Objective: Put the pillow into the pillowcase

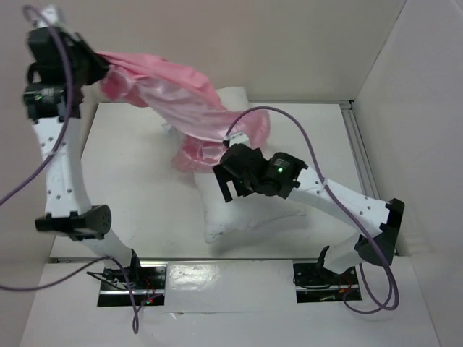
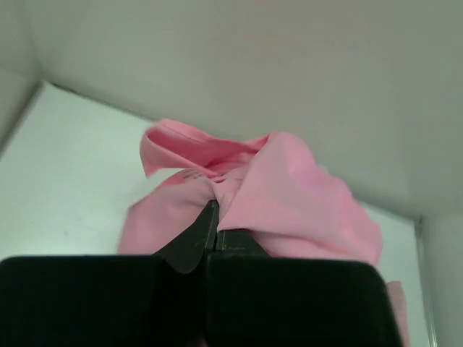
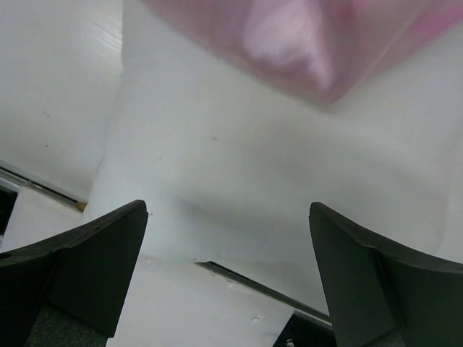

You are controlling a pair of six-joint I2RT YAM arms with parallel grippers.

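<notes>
A plump white pillow (image 1: 242, 213) lies near the middle of the white bench (image 1: 137, 173). Its near end is bare and its far end pokes out beyond a pink pillowcase (image 1: 184, 97). The pillowcase is bunched over the pillow's middle and rises up and to the left as a lifted drape, its satin face catching the light. These views do not show whether the pillow's middle sits inside the opening or only under loose cloth.

The left pincer (image 2: 212, 217) is held high at the far left corner. It is clamped on a fold of the pink cloth, jaws pressed together and fabric spilling out beyond them. The right pincer (image 3: 228, 217) hovers just above the bare near part of the pillow, jaws spread wide and holding nothing. Its wrist view shows white pillow between the fingers and a blurred pink edge beyond.

The task looks to be at an early stage. Most of the pillow lies outside the case, so it has yet to be fed in and the case drawn down along its full length
</notes>
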